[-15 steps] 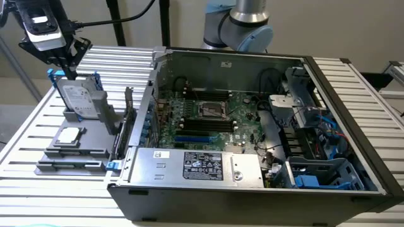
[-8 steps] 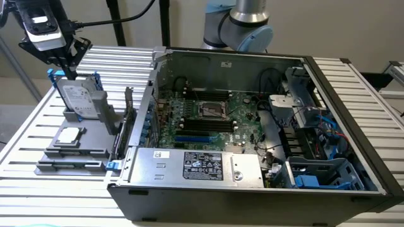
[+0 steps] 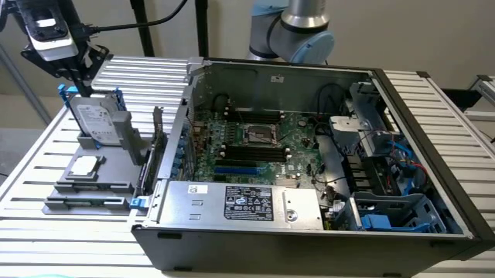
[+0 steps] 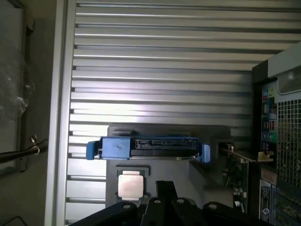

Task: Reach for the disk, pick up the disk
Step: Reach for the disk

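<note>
Your claw [image 3: 79,86] hangs just above the disk [image 3: 99,121], close to the top edge of its blue frame. You cannot tell whether the claw is apart or together, nor whether it touches the frame. The disk stands upright in a grey holder [image 3: 116,174], directly beneath the claw. A small square chip [image 3: 83,166] lies flat on the holder, below the claw and beside the disk. The open computer case [image 3: 309,145] sits well off from the claw, toward the exterior view's right, on the slatted table [image 3: 31,174].
</note>
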